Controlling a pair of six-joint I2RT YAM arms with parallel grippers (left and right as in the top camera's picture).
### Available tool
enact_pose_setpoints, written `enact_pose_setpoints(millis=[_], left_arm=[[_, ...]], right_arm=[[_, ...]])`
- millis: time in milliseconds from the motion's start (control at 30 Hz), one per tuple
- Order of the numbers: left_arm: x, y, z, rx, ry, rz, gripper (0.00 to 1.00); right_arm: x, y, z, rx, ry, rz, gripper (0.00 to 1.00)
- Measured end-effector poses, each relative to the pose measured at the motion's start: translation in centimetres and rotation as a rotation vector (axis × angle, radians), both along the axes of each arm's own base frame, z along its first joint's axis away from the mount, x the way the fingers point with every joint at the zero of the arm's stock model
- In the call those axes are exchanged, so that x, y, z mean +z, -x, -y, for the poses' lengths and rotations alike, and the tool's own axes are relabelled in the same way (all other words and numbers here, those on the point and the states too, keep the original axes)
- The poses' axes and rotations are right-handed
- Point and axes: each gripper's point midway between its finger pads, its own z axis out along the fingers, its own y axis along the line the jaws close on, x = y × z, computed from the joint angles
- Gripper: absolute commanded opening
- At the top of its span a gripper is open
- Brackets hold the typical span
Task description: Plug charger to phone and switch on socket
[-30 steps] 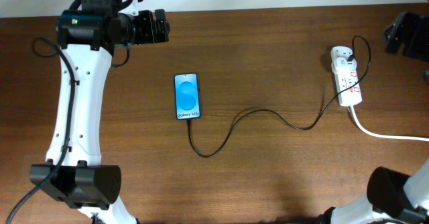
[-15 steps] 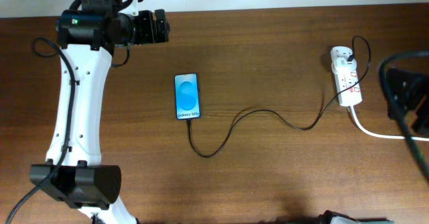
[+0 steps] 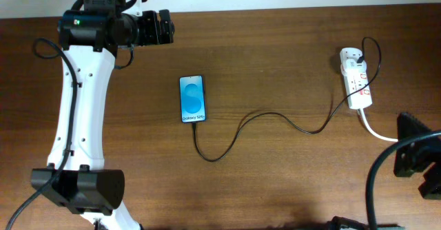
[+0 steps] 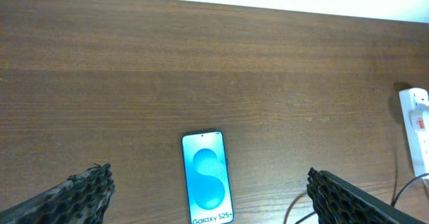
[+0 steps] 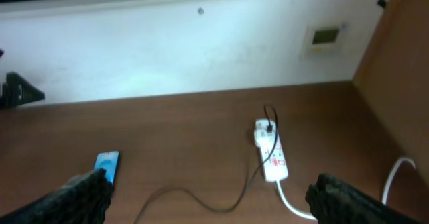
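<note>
The phone [image 3: 193,99] lies flat mid-table with its blue screen lit. The thin black charger [image 3: 265,114] runs from the phone's bottom edge in a loop across the table to a black plug in the white socket [image 3: 357,82] at the far right. Whether its tip sits in the phone's port is too small to tell. My left gripper [image 3: 164,27] is open and empty, up at the back left, well away from the phone [image 4: 208,178]. My right gripper [image 3: 417,154] is open and empty at the front right, in front of the socket [image 5: 271,157]. The right wrist view also shows the phone [image 5: 106,165] and charger [image 5: 201,198].
A thick white cord [image 3: 386,135] leaves the socket's near end toward the right edge. A white wall [image 5: 201,43] stands behind the table. A wooden panel [image 5: 402,63] rises to the right. The socket's end shows in the left wrist view [image 4: 419,127].
My right arm has swung from the back right corner down past the socket to the front right. The left arm, phone, charger and socket have not moved.
</note>
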Motion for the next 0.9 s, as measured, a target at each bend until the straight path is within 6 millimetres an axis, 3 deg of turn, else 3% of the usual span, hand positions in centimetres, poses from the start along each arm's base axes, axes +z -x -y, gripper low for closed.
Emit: enact_pose_setpoints(millis=[167,233,433,567,900], left_arm=[[0.0,0.0,0.0,-0.001,0.000,0.000,0.99],[0.0,0.0,0.0,0.000,-0.001,0.000,0.99],[0.0,0.0,-0.1,0.003,-0.003,0.000,0.99],[0.0,0.0,-0.1,0.003,-0.004,0.000,0.99],[0.0,0.0,-0.1,0.003,-0.004,0.000,0.99]], right_arm=[[-1.7,-3.1,0.7,0.010,0.053,0.116,0.98],[-3.4,-4.3,1.3,-0.013,0.072,0.163,0.98],[-11.1,-7.5,2.2,-0.044,0.107,0.291,0.98],[-16.7,-8.5,1.6,-0.018,0.112,0.373,0.98],[-25.5,-8.5,0.3,0.030,0.108,0.451,0.98]])
